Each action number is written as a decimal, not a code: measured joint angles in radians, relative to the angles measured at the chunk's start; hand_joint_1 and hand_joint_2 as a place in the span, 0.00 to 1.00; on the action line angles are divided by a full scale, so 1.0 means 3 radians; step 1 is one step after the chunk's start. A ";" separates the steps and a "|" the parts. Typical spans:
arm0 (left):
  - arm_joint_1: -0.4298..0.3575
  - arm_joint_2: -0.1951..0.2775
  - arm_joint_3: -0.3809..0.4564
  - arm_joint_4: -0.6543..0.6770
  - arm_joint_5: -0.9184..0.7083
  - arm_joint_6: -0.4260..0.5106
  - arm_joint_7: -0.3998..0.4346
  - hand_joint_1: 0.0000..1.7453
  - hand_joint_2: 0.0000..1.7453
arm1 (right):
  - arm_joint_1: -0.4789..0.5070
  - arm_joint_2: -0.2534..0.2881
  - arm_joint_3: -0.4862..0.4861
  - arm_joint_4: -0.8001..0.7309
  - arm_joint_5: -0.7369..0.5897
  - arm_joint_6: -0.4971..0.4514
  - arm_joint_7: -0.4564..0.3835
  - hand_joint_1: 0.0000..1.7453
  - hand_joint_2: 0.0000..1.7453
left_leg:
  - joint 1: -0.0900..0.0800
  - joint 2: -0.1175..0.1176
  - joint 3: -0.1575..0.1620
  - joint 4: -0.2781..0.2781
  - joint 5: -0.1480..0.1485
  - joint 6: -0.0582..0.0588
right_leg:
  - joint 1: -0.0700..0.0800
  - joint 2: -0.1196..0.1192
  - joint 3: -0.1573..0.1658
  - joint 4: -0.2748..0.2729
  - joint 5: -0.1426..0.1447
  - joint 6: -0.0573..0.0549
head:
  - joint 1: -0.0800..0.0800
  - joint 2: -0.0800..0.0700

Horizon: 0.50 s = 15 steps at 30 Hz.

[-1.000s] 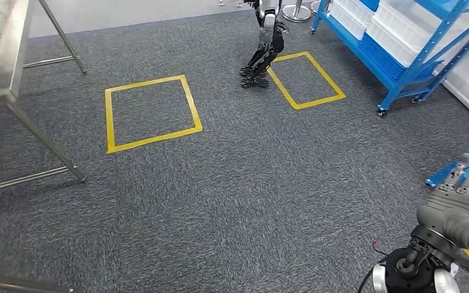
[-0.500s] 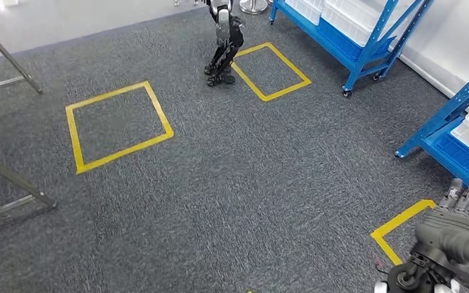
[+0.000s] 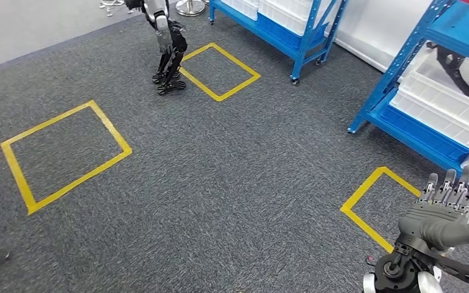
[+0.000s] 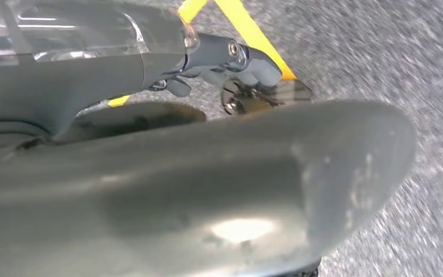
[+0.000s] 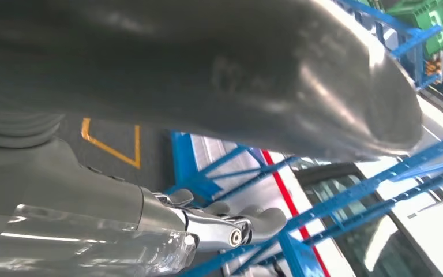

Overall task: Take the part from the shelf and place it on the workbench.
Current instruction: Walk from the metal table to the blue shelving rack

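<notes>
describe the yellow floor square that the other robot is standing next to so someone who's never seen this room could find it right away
Start at the blue shelf along the far wall, loaded with white bins. On the grey carpet just in front of it is a yellow tape square. Unlike the other two yellow outlines, this one has another robot's dark legs standing at its corner.

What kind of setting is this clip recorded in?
Probably a robot test or training floor set up like a warehouse: blue shelving racks holding white bins, yellow tape squares marking spots on grey carpet, and another legged robot standing by one square.
</notes>
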 joint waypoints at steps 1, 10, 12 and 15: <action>0.0002 0.0000 0.0000 0.0000 0.0000 -0.0003 0.0000 0.00 0.00 | -0.0004 -0.0003 0.0000 0.0006 0.0001 -0.0004 0.0001 0.00 0.00 | -0.0001 0.0057 0.0015 -0.0012 -0.0004 0.0014 | 0.0002 -0.0109 -0.0076 0.0152 -0.0080 0.0016 | 0.0021 0.0000; 0.0000 -0.0010 0.0000 0.0002 0.0008 -0.0043 -0.0012 0.00 0.00 | 0.0066 -0.0001 -0.0010 0.0069 0.0033 -0.0045 0.0019 0.00 0.00 | -0.0039 0.0441 0.0125 -0.0017 -0.0123 -0.0014 | 0.0033 -0.0462 -0.0030 -0.0030 0.0125 -0.0023 | 0.0113 0.0000; -0.0003 -0.0017 0.0000 0.0002 0.0010 -0.0046 -0.0013 0.00 0.00 | 0.0082 0.0000 -0.0022 0.0074 0.0040 -0.0047 0.0021 0.00 0.00 | -0.0045 0.0490 0.0147 -0.0028 -0.0141 -0.0047 | 0.0062 -0.0470 0.0002 -0.0097 0.0106 -0.0062 | 0.0107 0.0000; -0.0012 -0.0023 0.0000 0.0001 0.0011 -0.0052 -0.0015 0.00 0.00 | 0.0094 0.0001 -0.0038 0.0073 0.0043 -0.0049 0.0020 0.00 0.00 | -0.0029 0.0361 0.0156 0.0037 -0.0219 -0.0090 | 0.0040 -0.0375 0.0044 -0.0154 0.0119 -0.0114 | 0.0095 0.0000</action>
